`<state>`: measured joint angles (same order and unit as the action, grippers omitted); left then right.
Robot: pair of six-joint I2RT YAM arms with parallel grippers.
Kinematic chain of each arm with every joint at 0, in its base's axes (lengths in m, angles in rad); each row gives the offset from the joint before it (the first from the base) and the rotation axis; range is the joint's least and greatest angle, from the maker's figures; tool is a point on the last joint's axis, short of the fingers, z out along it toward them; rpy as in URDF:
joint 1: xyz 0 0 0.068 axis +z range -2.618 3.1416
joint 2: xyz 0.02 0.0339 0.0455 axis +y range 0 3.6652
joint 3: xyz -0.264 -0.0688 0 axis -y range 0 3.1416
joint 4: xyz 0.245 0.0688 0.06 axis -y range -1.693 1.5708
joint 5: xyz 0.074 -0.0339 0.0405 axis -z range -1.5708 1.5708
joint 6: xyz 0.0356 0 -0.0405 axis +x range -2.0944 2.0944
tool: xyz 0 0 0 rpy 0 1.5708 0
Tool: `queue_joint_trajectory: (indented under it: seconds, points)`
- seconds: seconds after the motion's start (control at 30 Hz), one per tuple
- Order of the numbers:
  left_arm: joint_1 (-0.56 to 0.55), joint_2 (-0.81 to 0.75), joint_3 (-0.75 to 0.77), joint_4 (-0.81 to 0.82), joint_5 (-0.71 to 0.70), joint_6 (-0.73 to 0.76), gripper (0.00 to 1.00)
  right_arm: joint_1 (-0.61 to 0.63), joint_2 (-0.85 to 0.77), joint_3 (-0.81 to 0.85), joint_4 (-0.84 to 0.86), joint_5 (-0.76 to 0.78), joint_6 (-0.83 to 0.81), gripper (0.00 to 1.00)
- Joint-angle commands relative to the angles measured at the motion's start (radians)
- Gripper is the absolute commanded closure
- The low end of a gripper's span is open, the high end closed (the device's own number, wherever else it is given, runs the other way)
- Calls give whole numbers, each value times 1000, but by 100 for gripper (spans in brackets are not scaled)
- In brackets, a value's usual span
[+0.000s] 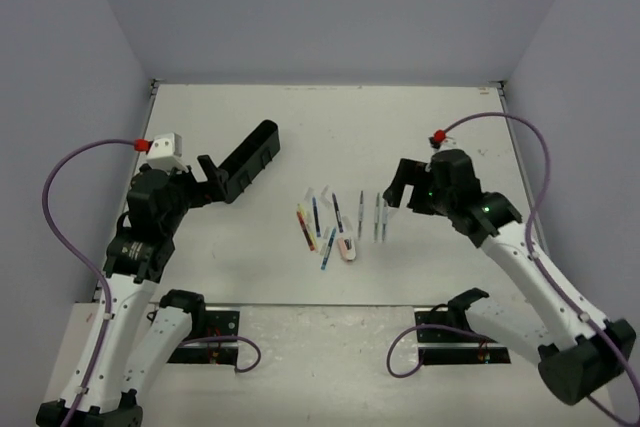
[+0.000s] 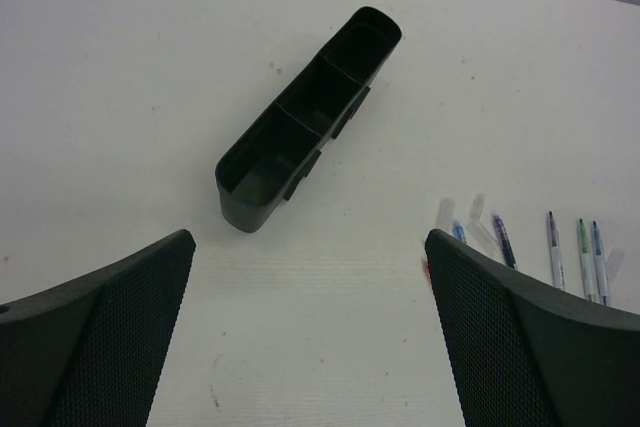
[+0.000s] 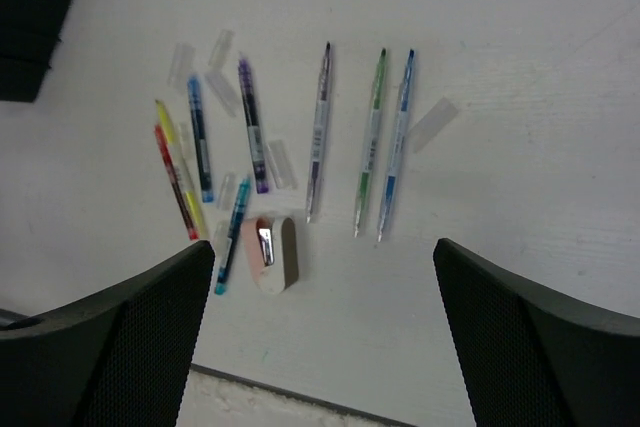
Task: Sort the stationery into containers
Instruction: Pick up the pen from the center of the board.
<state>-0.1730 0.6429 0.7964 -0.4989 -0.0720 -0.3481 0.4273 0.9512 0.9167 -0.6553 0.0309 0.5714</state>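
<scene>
Black organiser tray [image 1: 248, 159] lies slanted near the table's [image 1: 350, 127] far left corner in the overhead view. We find the pens [image 1: 340, 217] and stapler [image 1: 347, 245] loose at mid-table. In the left wrist view, the left gripper [image 2: 308, 242] gapes wide and empty by the tray's near end. In the right wrist view, we note the right gripper [image 3: 325, 247] spread wide over the pens, holding nothing.

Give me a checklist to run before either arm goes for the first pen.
1. The left gripper open and empty: ok.
2. The right gripper open and empty: ok.
3. The long black plastic organiser tray upright, nothing seen in its compartments: ok.
4. The thin red pen and thin yellow pen apart enough for a single pick: not ok, they lie against each other.
5. The clear plastic caps out of the way: not ok, scattered among the pens.
</scene>
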Motion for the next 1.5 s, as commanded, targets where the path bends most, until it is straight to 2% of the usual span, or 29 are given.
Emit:
queue_joint_trajectory:
  seconds: [0.0,0.03,0.13,0.27,0.4,0.43,0.9,1.47]
  points:
    - [-12,-4,-11,32,34,14,0,95,131,16,-15,191,80,12]
    - [-15,-5,-11,33,35,15,0,106,155,6,11,183,87,22]
    - [-19,-3,-12,33,40,15,0,140,264,4,53,208,106,40]
    - [-30,3,-12,34,44,15,0,154,380,29,67,239,110,57]
    - [-41,1,-14,33,40,15,0,156,463,49,78,264,111,66]
    - [-47,-2,-14,34,41,15,0,156,476,53,85,268,111,71]
    - [-82,5,-17,31,24,15,0,155,626,86,109,267,110,80]
    - [-101,15,-16,28,23,14,0,153,682,84,114,272,124,81]
